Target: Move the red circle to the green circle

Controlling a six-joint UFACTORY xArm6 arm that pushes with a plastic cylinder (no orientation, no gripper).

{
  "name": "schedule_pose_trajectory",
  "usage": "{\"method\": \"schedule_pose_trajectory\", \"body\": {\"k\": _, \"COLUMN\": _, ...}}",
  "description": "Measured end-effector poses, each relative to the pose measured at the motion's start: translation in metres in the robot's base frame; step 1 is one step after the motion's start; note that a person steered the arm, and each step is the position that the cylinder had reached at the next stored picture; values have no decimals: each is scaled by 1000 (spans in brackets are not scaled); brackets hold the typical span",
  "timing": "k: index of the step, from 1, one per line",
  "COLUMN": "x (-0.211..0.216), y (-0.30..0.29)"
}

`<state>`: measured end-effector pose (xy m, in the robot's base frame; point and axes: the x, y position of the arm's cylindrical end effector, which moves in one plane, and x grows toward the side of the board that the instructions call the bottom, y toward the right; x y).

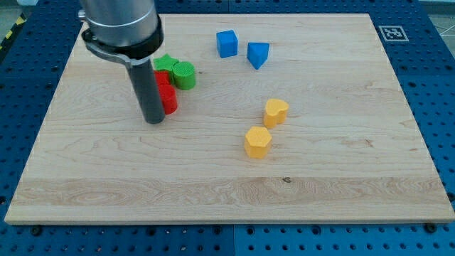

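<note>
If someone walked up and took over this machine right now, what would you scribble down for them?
My tip: down on the wooden board, just to the view's left of the red blocks.
Job's things: the red blocks are partly hidden behind the rod, but I can tell the nearer one is the circle. The green circle sits just above them toward the view's right, very close or touching. Another green block is next to it.
Done: red looks practically at the green circle.
Left: check contact, perhaps one small nudge.
</note>
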<state>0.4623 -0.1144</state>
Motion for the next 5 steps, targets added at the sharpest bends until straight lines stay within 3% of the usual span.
{"method": "schedule_pose_trajectory", "body": {"k": 5, "x": -21, "y": -10}}
